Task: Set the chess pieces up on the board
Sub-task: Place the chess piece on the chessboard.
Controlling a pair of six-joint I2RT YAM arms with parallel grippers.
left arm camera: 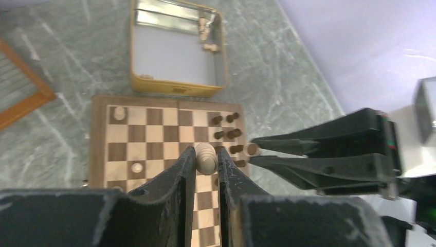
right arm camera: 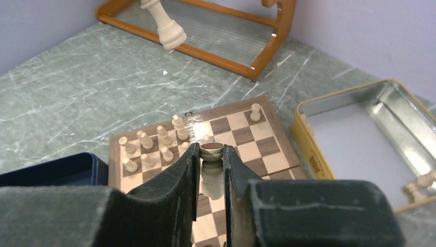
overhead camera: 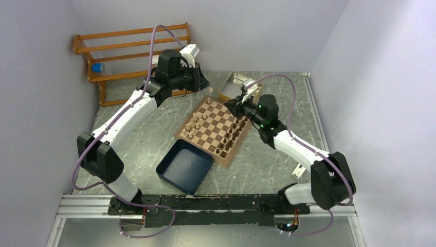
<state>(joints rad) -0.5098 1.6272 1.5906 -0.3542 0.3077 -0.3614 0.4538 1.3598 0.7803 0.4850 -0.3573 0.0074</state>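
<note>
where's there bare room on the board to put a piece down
The middle squares of the board are bare, between the light pieces bunched on its left side and the dark pieces lining its right side; both sides are crowded. Off the board, bare table lies to its left, beyond the blue tray.

Plain pale-lilac walls close the space: a back wall [overhead camera: 247, 31] across the top of the frame, a left wall [overhead camera: 31, 103] and a right wall [overhead camera: 385, 77] down the sides. Between them lies a grey-green marbled counter [overhead camera: 257, 175], evenly lit, with only soft shadows. An orange-brown slatted wooden rack [overhead camera: 118, 34] stands in the upper-left corner. A silver metal rail [overhead camera: 82, 203] runs along the bottom edge.
</note>
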